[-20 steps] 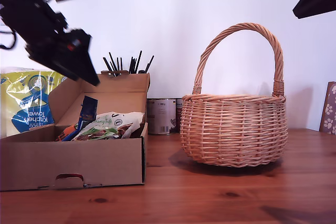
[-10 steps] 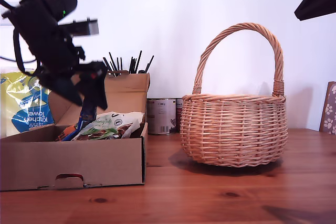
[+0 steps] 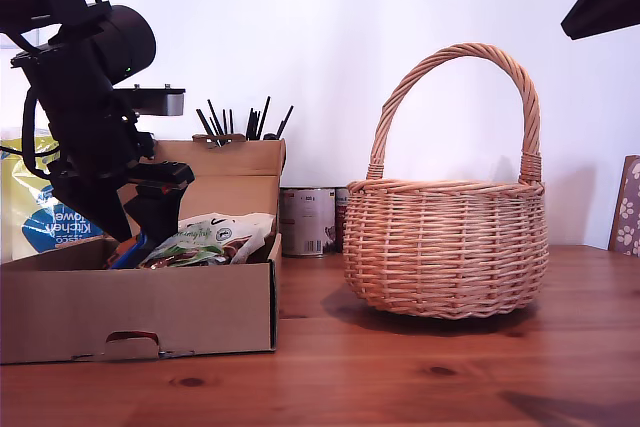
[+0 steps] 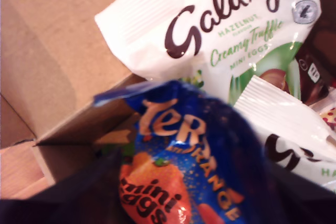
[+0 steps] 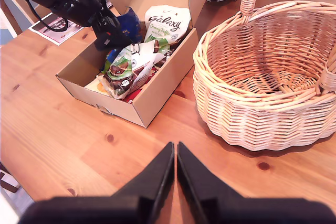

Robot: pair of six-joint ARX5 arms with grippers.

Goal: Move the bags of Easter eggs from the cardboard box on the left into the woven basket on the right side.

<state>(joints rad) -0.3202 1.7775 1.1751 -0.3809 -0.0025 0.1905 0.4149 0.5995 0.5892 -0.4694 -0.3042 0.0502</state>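
Wicker first: in the exterior view the woven basket (image 3: 445,257) stands on the bench (image 3: 400,377) at that view's right, well apart from the cardboard box (image 3: 140,312) at its left, where the first end effector (image 3: 140,232) dips among the bags of Easter eggs (image 3: 215,235). The first wrist view shows the dark blue bag (image 4: 194,145) right between its dark fingers, beside a cream-and-green bag (image 4: 220,30); whether they pinch it I cannot tell (too blurred). The second wrist view finds the basket bare inside and the bags in the box, so I judge nothing delivered yet; the second end effector (image 5: 175,163) hangs over the bench, jaws all but touching, empty.
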